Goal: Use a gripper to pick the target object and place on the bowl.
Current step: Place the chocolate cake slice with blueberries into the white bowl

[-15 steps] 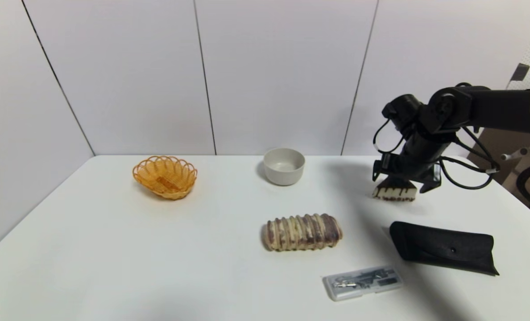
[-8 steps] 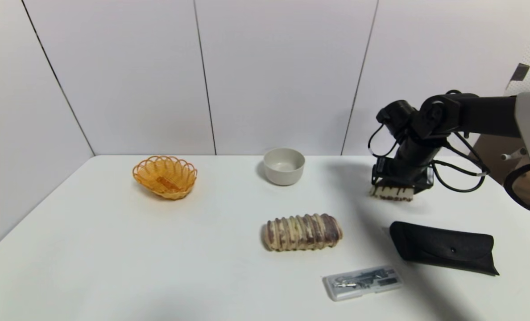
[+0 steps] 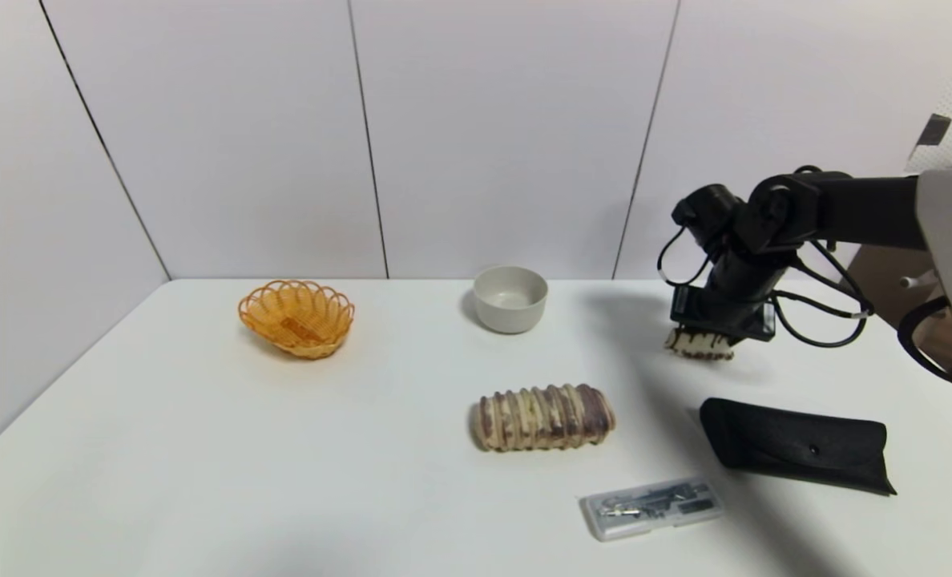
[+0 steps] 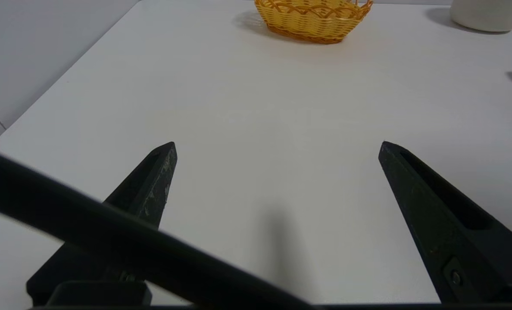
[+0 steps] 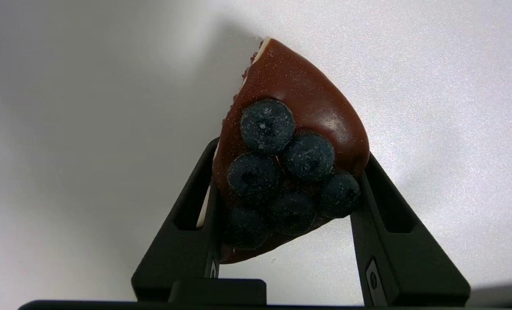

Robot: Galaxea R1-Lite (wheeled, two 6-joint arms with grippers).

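Note:
The cake slice [image 3: 696,346] sits on the white table at the right, cream sides with dark drips. In the right wrist view its brown topping with blueberries [image 5: 290,142] lies between my right gripper's two fingers, which press on both its sides. My right gripper [image 3: 704,335] is lowered over it and shut on it. The grey-white bowl [image 3: 510,298] stands at the back middle, left of the cake, empty; its edge shows in the left wrist view [image 4: 484,15]. My left gripper [image 4: 277,144] is open and empty over bare table, out of the head view.
An orange woven basket [image 3: 296,316] stands at the back left. A striped bread loaf [image 3: 542,417] lies in the middle. A black pouch [image 3: 796,445] and a clear plastic box [image 3: 651,507] lie at the front right.
My right gripper has come down onto the cake slice and its fingers have closed on the slice's sides; the slice has turned slightly. Nothing else moved.

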